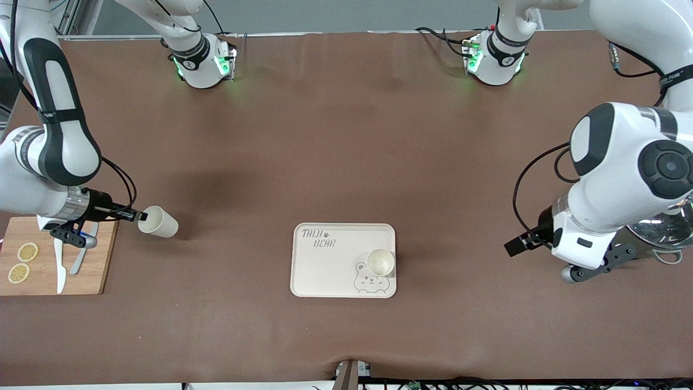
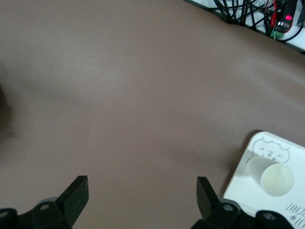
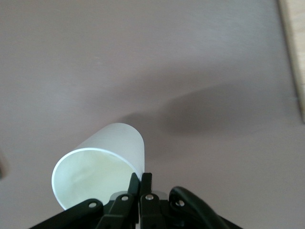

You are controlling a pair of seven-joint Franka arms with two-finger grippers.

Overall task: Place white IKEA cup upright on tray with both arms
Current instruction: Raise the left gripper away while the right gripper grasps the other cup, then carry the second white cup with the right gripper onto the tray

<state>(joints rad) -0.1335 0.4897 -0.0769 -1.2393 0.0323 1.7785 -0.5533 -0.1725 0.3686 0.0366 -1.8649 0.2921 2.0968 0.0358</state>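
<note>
A white cup point(image 1: 158, 221) is tilted, mouth toward the right arm, beside the wooden board. My right gripper point(image 1: 142, 216) is shut on its rim; in the right wrist view the gripper point(image 3: 141, 179) pinches the wall of the cup point(image 3: 100, 162). I cannot tell whether the cup touches the table. The cream bear tray point(image 1: 325, 260) lies near the middle, nearer the front camera. A second white cup point(image 1: 380, 262) stands upright on it over the bear drawing. My left gripper point(image 1: 511, 248) is open and empty over bare table toward the left arm's end. The left wrist view shows that gripper point(image 2: 141, 191), the tray point(image 2: 238, 186) and the upright cup point(image 2: 276, 179).
A wooden cutting board point(image 1: 97, 260) with lemon slices point(image 1: 27, 252) and a white knife point(image 1: 59, 265) lies at the right arm's end, under the right wrist. A shiny metal vessel point(image 1: 663, 230) sits at the left arm's end. The board's edge shows in the right wrist view point(image 3: 293, 47).
</note>
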